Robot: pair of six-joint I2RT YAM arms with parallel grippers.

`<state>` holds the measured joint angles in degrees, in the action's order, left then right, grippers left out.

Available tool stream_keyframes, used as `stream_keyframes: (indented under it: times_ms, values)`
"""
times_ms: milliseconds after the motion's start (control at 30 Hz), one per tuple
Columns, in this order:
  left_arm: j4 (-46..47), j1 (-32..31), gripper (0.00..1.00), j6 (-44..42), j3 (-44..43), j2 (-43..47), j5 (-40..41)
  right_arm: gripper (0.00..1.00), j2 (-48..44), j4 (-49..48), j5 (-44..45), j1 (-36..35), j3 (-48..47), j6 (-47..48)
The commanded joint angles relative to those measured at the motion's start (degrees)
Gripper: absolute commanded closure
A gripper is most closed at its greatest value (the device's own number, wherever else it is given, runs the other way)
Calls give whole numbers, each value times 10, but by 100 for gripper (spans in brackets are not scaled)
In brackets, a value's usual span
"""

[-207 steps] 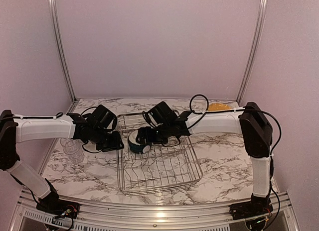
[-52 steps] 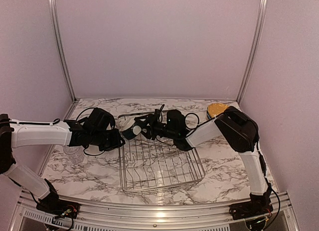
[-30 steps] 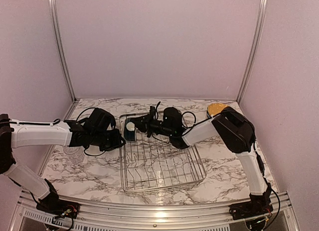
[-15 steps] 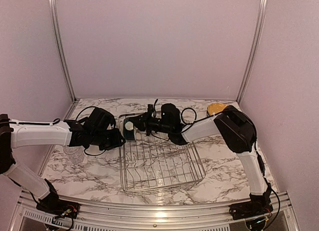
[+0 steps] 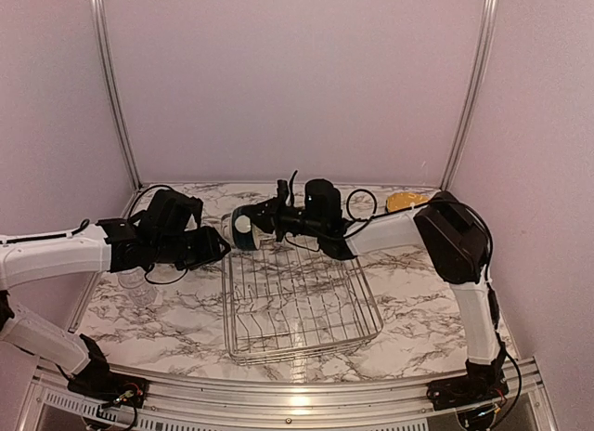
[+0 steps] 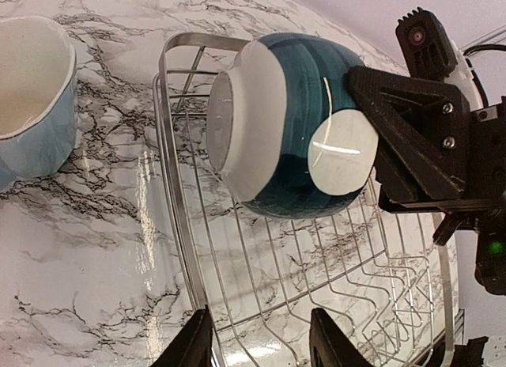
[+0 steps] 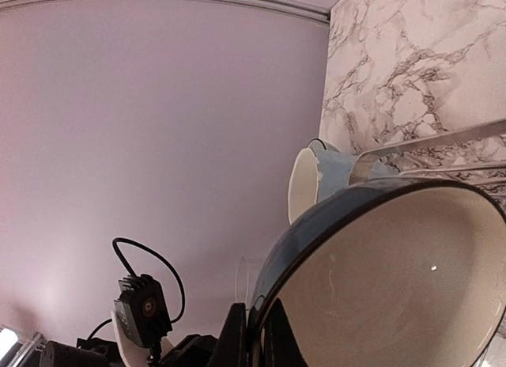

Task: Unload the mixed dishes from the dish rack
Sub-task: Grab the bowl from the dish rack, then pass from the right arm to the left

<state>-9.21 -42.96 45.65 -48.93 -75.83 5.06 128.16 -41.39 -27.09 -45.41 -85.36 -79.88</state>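
Note:
My right gripper (image 5: 264, 223) is shut on the rim of the dark-teal-and-white bowl (image 5: 243, 229), holding it on its side above the far-left corner of the dish rack (image 5: 299, 301). In the right wrist view the fingers (image 7: 237, 335) pinch the bowl's edge (image 7: 379, 280). The left wrist view shows the bowl (image 6: 285, 138) foot-first just ahead of my left gripper (image 6: 263, 347), which is open with nothing in it. That gripper (image 5: 221, 248) hovers by the rack's left rim (image 6: 170, 225). The rack's wires carry no other dishes.
A light blue mug (image 6: 32, 98) stands on the marble left of the rack, also in the right wrist view (image 7: 316, 177). A clear glass (image 5: 137, 284) sits under my left arm. A yellow plate (image 5: 406, 201) lies at the back right.
The right arm has swung the bowl up and left, turning its foot toward the left gripper. The left arm has risen and pulled back a little, its jaws spreading wider.

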Motion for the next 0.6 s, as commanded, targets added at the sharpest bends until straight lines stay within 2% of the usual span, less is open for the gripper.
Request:
stream_keyframes:
  times_ms: [0, 267, 467, 567]
  values:
    - [-35, -3, 54, -14, -30, 61, 15, 100, -79, 47, -18, 1, -21, 96]
    - [-58, -2, 45, -34, -56, 148, 39, 100, -185, 280, 3, 1, -9, 345]
    - [-70, -1, 37, -46, -74, 179, 54, 100, -240, 406, 53, -12, -11, 485]
    - [-77, 2, 30, -35, -88, 179, 35, 100, -249, 464, 83, -36, -32, 579]
